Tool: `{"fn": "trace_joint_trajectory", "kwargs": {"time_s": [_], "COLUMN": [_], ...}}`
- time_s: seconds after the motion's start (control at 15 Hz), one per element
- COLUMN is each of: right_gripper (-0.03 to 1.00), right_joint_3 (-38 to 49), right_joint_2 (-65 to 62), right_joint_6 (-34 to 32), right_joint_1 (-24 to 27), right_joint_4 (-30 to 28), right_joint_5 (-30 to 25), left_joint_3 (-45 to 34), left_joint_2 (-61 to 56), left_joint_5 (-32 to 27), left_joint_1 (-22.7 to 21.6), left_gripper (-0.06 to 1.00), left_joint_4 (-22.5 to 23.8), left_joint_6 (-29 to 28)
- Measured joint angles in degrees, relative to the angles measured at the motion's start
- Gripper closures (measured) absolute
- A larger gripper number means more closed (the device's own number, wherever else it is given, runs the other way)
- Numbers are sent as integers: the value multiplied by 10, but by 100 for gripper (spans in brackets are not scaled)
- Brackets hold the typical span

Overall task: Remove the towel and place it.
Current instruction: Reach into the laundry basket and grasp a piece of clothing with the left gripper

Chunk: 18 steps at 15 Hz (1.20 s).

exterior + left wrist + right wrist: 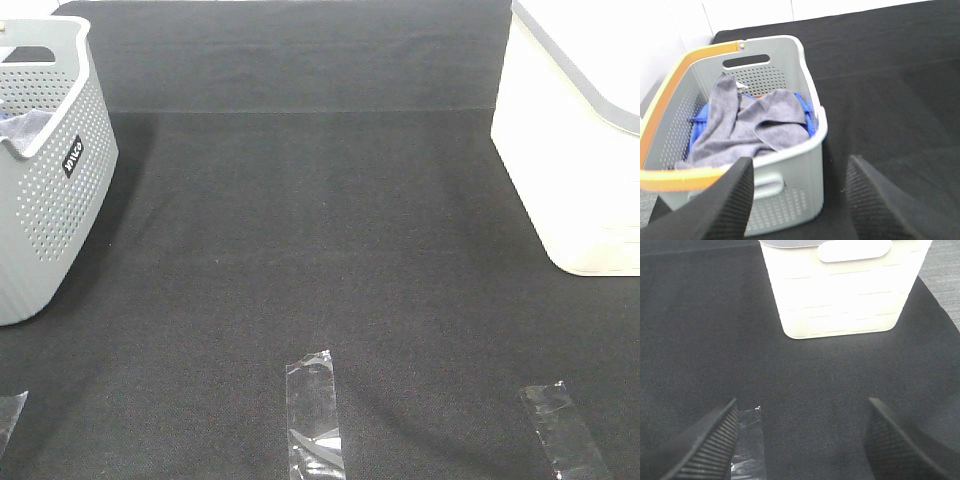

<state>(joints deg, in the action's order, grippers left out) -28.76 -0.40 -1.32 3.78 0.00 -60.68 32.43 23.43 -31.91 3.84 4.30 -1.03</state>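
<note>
The grey-lavender towel [747, 125] lies crumpled inside the grey perforated basket [790, 200], on top of a bright blue cloth [699, 122]. In the exterior high view the basket [45, 190] stands at the left edge and only a scrap of the towel [22, 128] shows over its rim. My left gripper [797, 192] hangs open above the basket's near wall, apart from the towel, with nothing between its fingers. Open and empty too, my right gripper [800, 432] hovers over the black mat in front of the white bin [840, 295]. Neither gripper shows in the exterior high view.
The basket has an orange handle [675, 95] swung over its rim. A white bin [580, 140] stands at the right of the black mat [320, 230]. Clear tape strips [315, 415] lie along the mat's near edge, one [746, 442] beneath the right gripper.
</note>
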Motion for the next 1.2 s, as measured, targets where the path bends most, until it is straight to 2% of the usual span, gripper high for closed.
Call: {"fn": "trace_joint_trajectory", "kwargs": {"time_s": [0.07, 0.13, 0.27, 0.4, 0.53, 0.73, 1.0, 1.07, 1.2], "right_gripper": [31, 31, 31, 31, 31, 31, 31, 31, 31], "right_joint_3": [0, 0, 0, 0, 0, 0, 0, 0, 0], "right_joint_2": [0, 0, 0, 0, 0, 0, 0, 0, 0], "right_joint_6": [0, 0, 0, 0, 0, 0, 0, 0, 0], "right_joint_1": [0, 0, 0, 0, 0, 0, 0, 0, 0], "right_joint_4": [0, 0, 0, 0, 0, 0, 0, 0, 0], "right_joint_5": [0, 0, 0, 0, 0, 0, 0, 0, 0], "left_joint_3": [15, 15, 77, 144, 243, 390, 573, 618, 693], "left_joint_2": [57, 57, 214, 330, 459, 600, 775, 814, 871], "left_joint_5": [16, 16, 30, 33, 26, -61, -182, -210, -244], "left_joint_1": [0, 0, 0, 0, 0, 0, 0, -1, -14], "left_gripper": [41, 41, 41, 41, 41, 41, 41, 41, 41], "left_joint_4": [16, 16, 56, 69, 96, 166, 261, 277, 282], "left_joint_6": [-14, -14, -29, -38, -84, -139, -147, -147, -147]}}
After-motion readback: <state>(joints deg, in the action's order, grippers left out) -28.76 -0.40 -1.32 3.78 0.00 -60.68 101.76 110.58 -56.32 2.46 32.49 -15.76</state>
